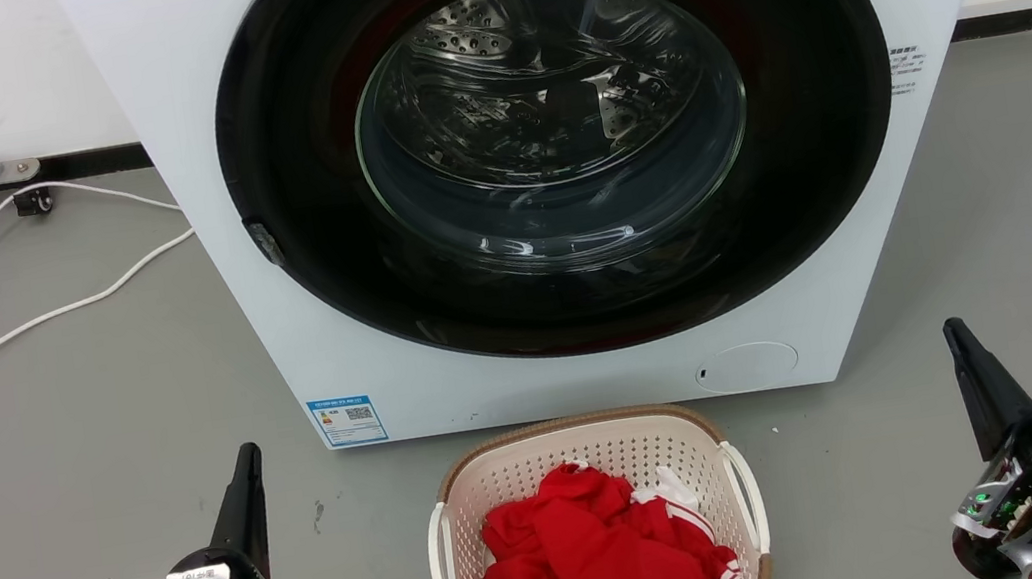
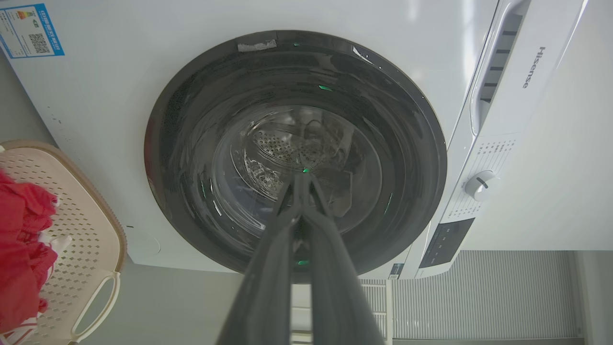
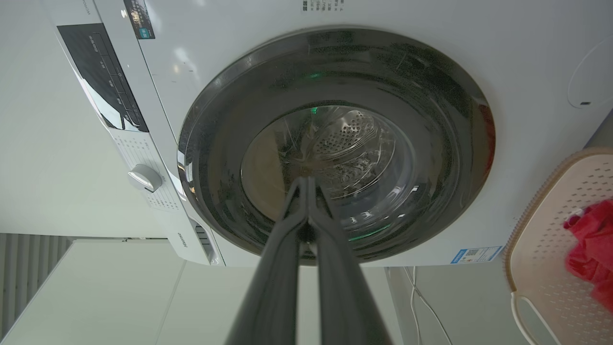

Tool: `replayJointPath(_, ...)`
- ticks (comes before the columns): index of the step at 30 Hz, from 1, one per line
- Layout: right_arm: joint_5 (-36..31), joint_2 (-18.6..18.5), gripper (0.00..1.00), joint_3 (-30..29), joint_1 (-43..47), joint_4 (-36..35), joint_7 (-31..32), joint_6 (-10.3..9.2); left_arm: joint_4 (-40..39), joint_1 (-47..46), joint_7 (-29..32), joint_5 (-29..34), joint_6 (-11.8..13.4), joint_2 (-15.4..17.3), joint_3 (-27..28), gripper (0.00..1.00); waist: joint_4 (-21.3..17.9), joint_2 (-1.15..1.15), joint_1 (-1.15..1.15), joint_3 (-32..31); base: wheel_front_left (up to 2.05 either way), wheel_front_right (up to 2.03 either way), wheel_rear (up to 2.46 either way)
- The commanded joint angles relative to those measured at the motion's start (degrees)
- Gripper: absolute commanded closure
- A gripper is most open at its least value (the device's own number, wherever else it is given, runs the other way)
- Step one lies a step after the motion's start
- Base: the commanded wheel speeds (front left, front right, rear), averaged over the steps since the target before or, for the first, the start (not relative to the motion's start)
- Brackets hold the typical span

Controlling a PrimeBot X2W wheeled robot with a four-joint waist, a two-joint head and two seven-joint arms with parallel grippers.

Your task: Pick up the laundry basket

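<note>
The laundry basket (image 1: 502,478) stands on the grey floor just in front of the washing machine, at the bottom centre of the head view. It is cream with perforated walls, a brown rim and white side handles, and holds red and white clothes (image 1: 595,561). My left gripper (image 1: 247,459) is shut and empty, well to the basket's left. Off to the basket's right, my right gripper (image 1: 954,331) is also shut and empty. The basket (image 2: 91,239) sits at the left edge of the left wrist view, and the basket (image 3: 541,258) at the right edge of the right wrist view.
A white front-loading washing machine (image 1: 281,343) with its round dark glass door (image 1: 555,133) shut stands right behind the basket. White cables (image 1: 26,323) trail over the floor at the left. Bare grey floor lies on both sides of the basket.
</note>
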Motion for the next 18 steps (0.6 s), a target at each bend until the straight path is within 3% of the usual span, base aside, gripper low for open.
replayJointPath(1,-0.20,0.17,1.00,-0.05,-0.71,0.10,0.20,0.00,-0.04,-0.45,0.35,-0.02,-0.16,-0.03,0.19,1.00,0.00,0.00,0.00,0.00,0.00,0.00,0.00)
replayJointPath(18,-0.40,0.29,1.00,-0.20,-0.73,0.10,0.27,0.00,-0.04,-0.46,0.39,0.09,-0.16,-0.12,0.30,1.00,0.00,0.00,0.00,0.00,0.00,0.00,0.00)
